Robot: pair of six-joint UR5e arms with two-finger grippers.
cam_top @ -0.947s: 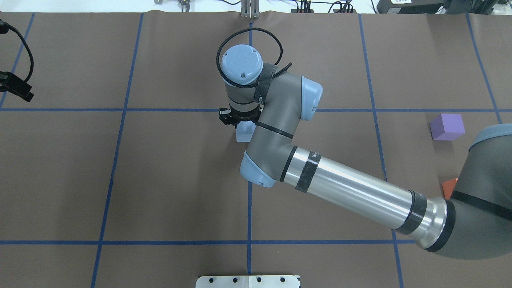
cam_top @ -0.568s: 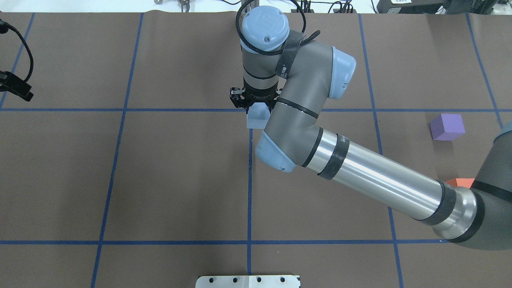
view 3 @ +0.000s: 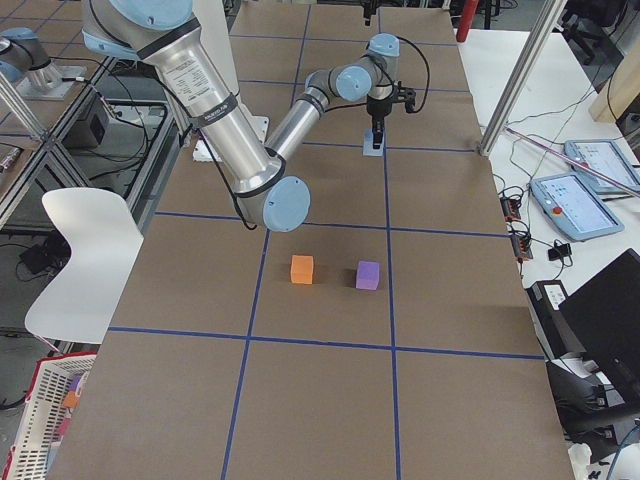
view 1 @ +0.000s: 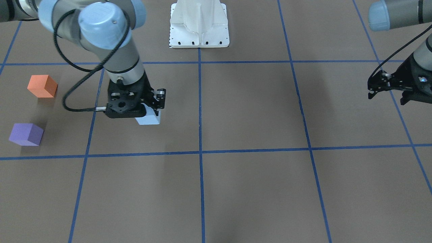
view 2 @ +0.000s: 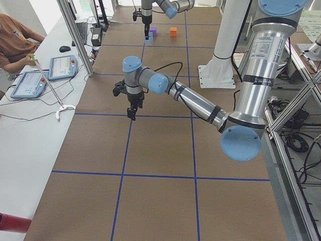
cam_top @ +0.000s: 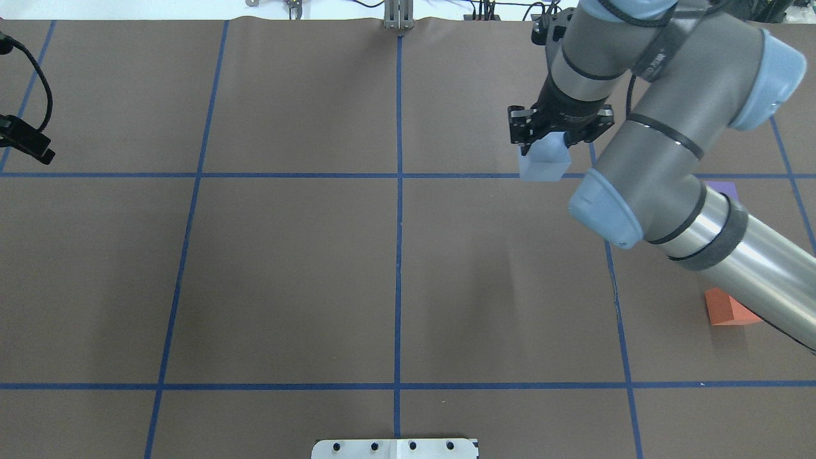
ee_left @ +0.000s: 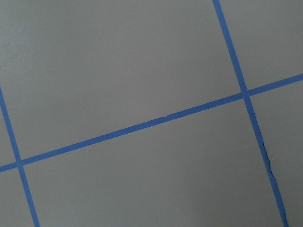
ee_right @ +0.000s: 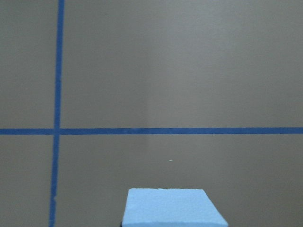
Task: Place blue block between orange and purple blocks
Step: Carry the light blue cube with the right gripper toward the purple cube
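In the front-facing view, the light blue foam block (view 1: 151,120) is seen clamped between the fingers of the right gripper (view 1: 145,113), which points straight down over the brown table (view 1: 253,111). The orange block (view 1: 42,86) and the purple block (view 1: 26,134) are set well apart from it toward the robot's right. The left gripper (view 1: 388,96) is parked at the far side, holding nothing, and its fingers appear to be parted. In the overhead view, the carried block is found near a taped grid line, while the purple block is mostly hidden behind the right arm and the orange one is partly covered. In the left-end view, little of the far arm can be made out. In the right-end view, a wide gap is shown between the two resting blocks, and the blue block is seen far beyond them. By the left wrist camera only tape and paper are shown. By the right wrist camera the block's top edge is shown at the bottom. The carry is judged to be in hand. Next, travel over the gap, a squared descent and a release are called for.
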